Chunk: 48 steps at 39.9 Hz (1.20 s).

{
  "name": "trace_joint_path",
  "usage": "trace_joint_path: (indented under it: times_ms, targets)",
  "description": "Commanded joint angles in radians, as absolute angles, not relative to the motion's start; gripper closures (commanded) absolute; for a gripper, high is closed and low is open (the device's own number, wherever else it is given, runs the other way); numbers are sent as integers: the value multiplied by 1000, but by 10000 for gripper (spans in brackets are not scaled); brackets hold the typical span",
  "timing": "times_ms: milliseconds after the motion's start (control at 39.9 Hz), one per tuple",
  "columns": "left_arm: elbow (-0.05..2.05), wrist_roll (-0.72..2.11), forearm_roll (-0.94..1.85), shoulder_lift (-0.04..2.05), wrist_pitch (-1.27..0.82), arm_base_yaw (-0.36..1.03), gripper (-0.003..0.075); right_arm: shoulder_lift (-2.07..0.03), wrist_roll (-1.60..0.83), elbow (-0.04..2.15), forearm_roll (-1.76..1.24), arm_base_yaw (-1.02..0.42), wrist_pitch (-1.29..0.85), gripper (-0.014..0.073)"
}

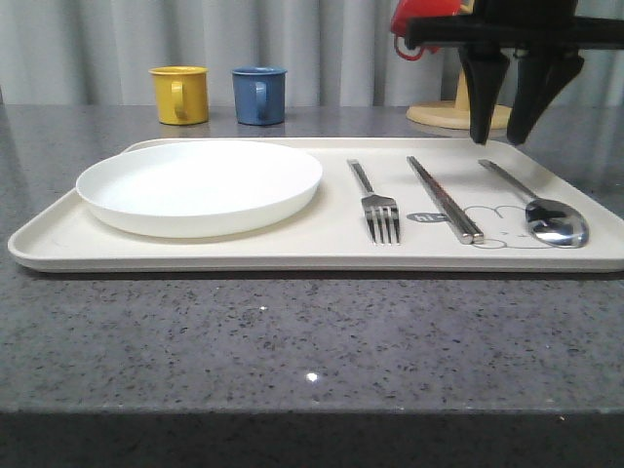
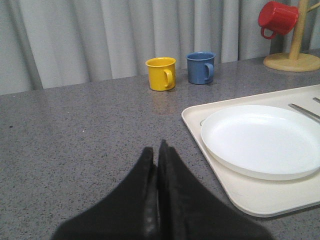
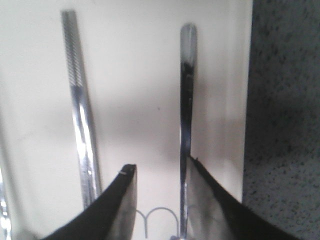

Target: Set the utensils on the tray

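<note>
The cream tray (image 1: 322, 252) holds a silver fork (image 1: 378, 207), a pair of chopsticks (image 1: 445, 199) and a spoon (image 1: 544, 211), laid side by side on its right half. My right gripper (image 1: 497, 136) hangs open just above the tray's back right, over the spoon's handle end, with nothing in it. In the right wrist view the spoon handle (image 3: 186, 100) runs along the inside of one finger of the gripper (image 3: 160, 165), the chopsticks (image 3: 80, 100) lie off to the side, and bare tray (image 3: 135, 75) shows between. My left gripper (image 2: 155, 148) is shut and empty over the counter, left of the tray (image 2: 240, 195).
A round white plate (image 1: 199, 185) fills the tray's left half. A yellow mug (image 1: 181, 94) and a blue mug (image 1: 259, 95) stand behind the tray. A wooden mug stand (image 2: 295, 55) with a red mug (image 2: 276, 18) is at the back right.
</note>
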<state>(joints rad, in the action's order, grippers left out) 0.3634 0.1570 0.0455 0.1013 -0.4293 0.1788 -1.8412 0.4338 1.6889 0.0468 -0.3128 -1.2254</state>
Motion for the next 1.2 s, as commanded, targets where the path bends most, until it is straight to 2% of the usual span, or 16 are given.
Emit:
trace_joint_path:
  times_ms: [0, 75, 225, 326, 476, 826, 1002, 1177]
  targets:
    - [390, 150, 54, 114, -346, 178, 738, -1749, 395, 1762, 52, -310, -1336, 314]
    - [390, 150, 54, 114, -346, 178, 738, -1715, 381, 1765, 52, -311, -1336, 375]
    - [390, 150, 54, 114, -346, 178, 738, -1638, 344, 1747, 54, -316, -1316, 589]
    - [390, 150, 54, 114, -346, 178, 738, -1559, 335, 1681, 70, -328, -1231, 662]
    - [390, 150, 54, 114, -346, 178, 738, -1408, 329, 1500, 98, -365, -1033, 664]
    - [390, 150, 54, 114, -346, 178, 738, -923, 279, 820, 142, -395, -481, 664]
    - [390, 150, 54, 114, -346, 178, 738, -648, 279, 552, 176, -395, -326, 664]
    - [390, 150, 54, 114, -346, 178, 738, -376, 279, 408, 193, -395, -302, 664]
